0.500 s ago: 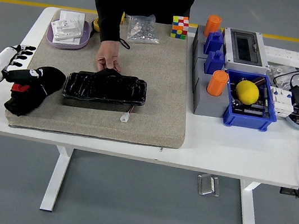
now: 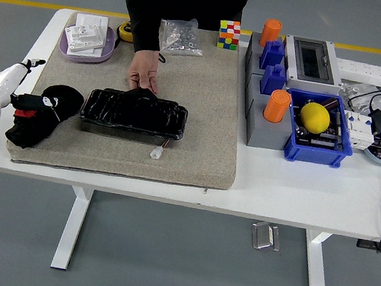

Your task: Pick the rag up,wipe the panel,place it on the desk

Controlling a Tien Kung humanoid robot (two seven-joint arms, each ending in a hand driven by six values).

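The black rag [image 2: 41,113], with red and white marks, lies bunched on the left end of the grey mat [image 2: 203,109]. The black panel [image 2: 134,114] lies on the mat just right of the rag, with a small white plug [image 2: 157,153] at its front. My left hand [image 2: 25,88], white with black fingers, is at the rag's left edge with the fingers stretched out, touching it and not closed around it. A person's hand [image 2: 143,77] rests on the panel's far edge. My right hand is out of view.
A purple tray [image 2: 66,51] with white parts and a bag of screws [image 2: 180,37] sit at the back of the table. A Rubik's cube [image 2: 229,34], grey and blue bins [image 2: 319,131] with orange cylinders, a yellow ball, a power strip and cables fill the right side.
My left hand has moved slightly right and down at the rag's edge. The person has shifted a little to the right, with the hand still on the panel's far edge.
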